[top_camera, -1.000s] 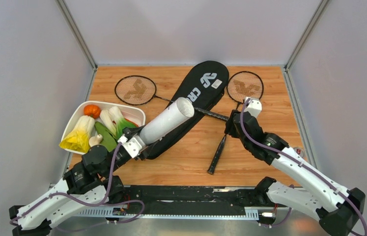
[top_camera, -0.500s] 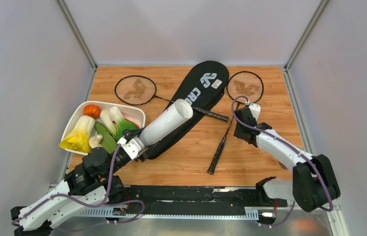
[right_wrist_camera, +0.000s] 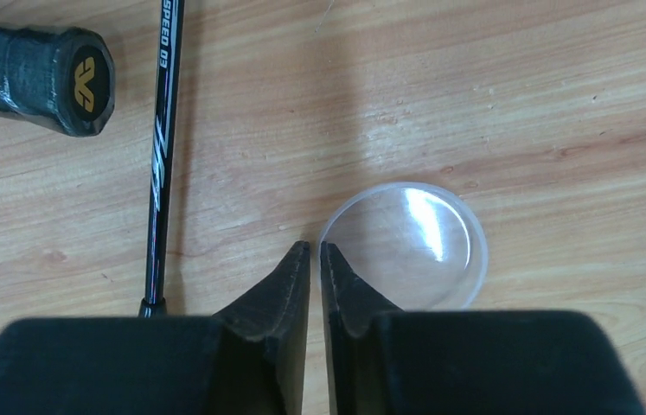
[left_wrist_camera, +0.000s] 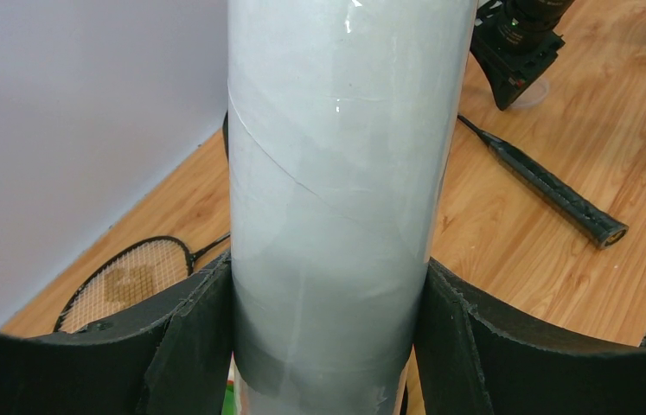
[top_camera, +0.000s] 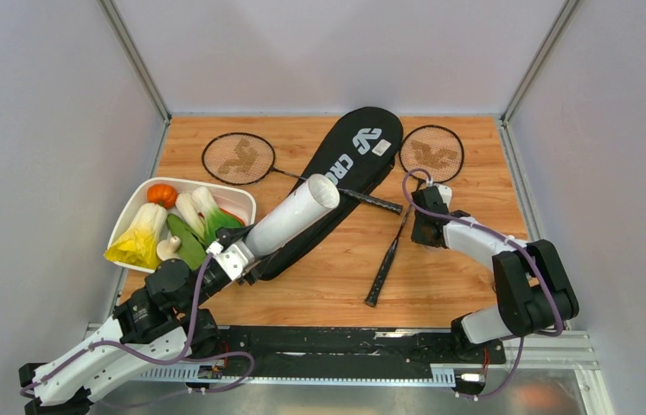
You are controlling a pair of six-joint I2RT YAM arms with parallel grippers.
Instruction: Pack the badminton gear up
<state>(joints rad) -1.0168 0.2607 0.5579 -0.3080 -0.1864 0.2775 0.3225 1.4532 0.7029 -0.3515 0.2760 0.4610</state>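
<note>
gripping white tube point(top_camera: 289, 216) tilted mouth-up with left pincer point(left_wrist_camera: 328, 311), pinching clear lid point(right_wrist_camera: 414, 242) by its rim on counter point(top_camera: 319, 290) with nearly closed right pincer point(right_wrist_camera: 315, 251), likely to cap tube.

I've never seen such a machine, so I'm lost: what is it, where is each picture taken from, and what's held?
These are two robot arms bolted to a wooden table, each ending in a two-finger gripper. One picture looks down from above; the other two come from cameras on the wrists. On the table lie two rackets, a black racket bag and a tray of toy vegetables. The left gripper clamps a white tube, tilted upward. The right gripper, nearly closed, sits at the rim of a clear lid; whether it pinches it, I cannot tell.
</note>
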